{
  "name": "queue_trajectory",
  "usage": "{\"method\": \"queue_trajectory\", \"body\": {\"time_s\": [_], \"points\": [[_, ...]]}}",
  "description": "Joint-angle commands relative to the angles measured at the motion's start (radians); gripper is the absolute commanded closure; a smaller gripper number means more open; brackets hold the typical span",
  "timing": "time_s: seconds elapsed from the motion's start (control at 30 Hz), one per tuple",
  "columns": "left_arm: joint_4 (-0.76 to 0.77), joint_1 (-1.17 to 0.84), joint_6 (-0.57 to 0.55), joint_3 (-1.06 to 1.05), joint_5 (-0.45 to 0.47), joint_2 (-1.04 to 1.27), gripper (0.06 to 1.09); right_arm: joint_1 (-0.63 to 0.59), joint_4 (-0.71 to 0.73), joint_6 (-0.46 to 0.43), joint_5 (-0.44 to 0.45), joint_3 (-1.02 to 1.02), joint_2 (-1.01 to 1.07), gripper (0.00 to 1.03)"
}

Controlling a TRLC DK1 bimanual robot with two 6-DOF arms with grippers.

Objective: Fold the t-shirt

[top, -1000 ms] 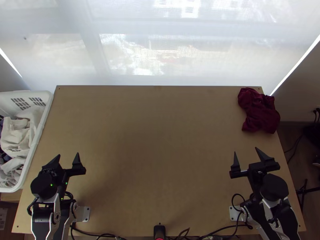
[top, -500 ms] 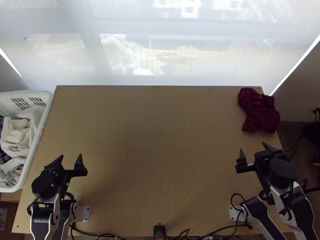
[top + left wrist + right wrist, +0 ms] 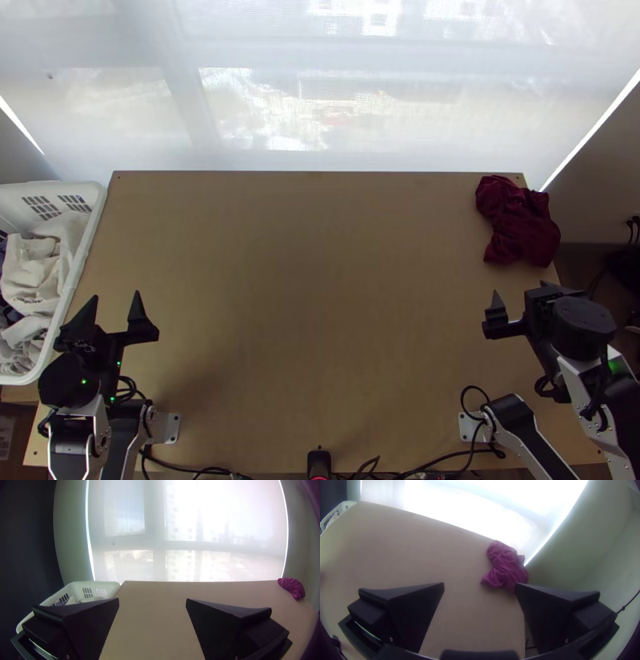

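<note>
Top view: t-shirt [image 3: 520, 224] lay bunched at the far right corner of the counter [image 3: 320, 320], one side seeming to lap over the right edge. Presumably parked there to leave the broad middle free for spreading and folding. White laundry basket [image 3: 92, 220] stood off the left side, holding pale cloths [image 3: 36, 272]; likely a supply kept handy without taking up working room. Left pincer [image 3: 117, 296] was over the near left part, jaws wide apart, nothing held. Right pincer [image 3: 522, 288] was on the near side of the t-shirt, apart from it, likewise wide and unladen; a sensible posture for a pick-up, the bundle being on that arm's side. Left wrist view: jaws well spread, bare counter between them, the t-shirt far off at the opposite corner; too remote, I judged, for the left to take first. Right wrist view: jaws wide, the crumpled bundle beyond them and nearer one tip's line. Folding not begun. Next would come a grip on the cloth and a pull inward; a careless nudge outward might send it over the edge.
</note>
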Motion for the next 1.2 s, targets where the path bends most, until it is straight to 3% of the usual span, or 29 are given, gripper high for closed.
{"method": "queue_trajectory", "body": {"time_s": [0.0, 0.17, 0.47, 0.6, 0.77, 0.9, 1.17], "points": [[-0.021, 0.015, -0.048, 0.196, -0.023, 0.218, 0.11, -0.060, -0.033, 0.002, 0.001, 0.067, 0.046, 0.05], [-0.201, 0.165, -0.058, 0.466, -0.036, 0.586, 0.10, -0.099, -0.056, -0.001, 0.001, 0.093, 0.058, 0.05], [0.034, 0.391, -0.051, 0.527, -0.034, 0.827, 0.10, -0.158, -0.113, -0.001, -0.001, 0.148, 0.074, 0.05], [-0.003, 0.495, -0.080, 0.612, -0.025, 1.030, 0.10, -0.171, -0.136, -0.001, 0.001, 0.169, 0.077, 0.05], [-0.021, 0.615, -0.224, 0.716, -0.006, 1.252, 0.10, -0.186, -0.148, -0.001, 0.001, 0.175, 0.077, 0.05], [-0.047, 0.658, -0.221, 0.758, 0.092, 1.359, 0.11, -0.195, -0.150, -0.001, -0.001, 0.175, 0.080, 0.05], [-0.043, 0.733, -0.221, 0.859, 0.106, 1.619, 0.11, -0.204, -0.174, -0.007, 0.001, 0.177, 0.078, 0.05]]}}
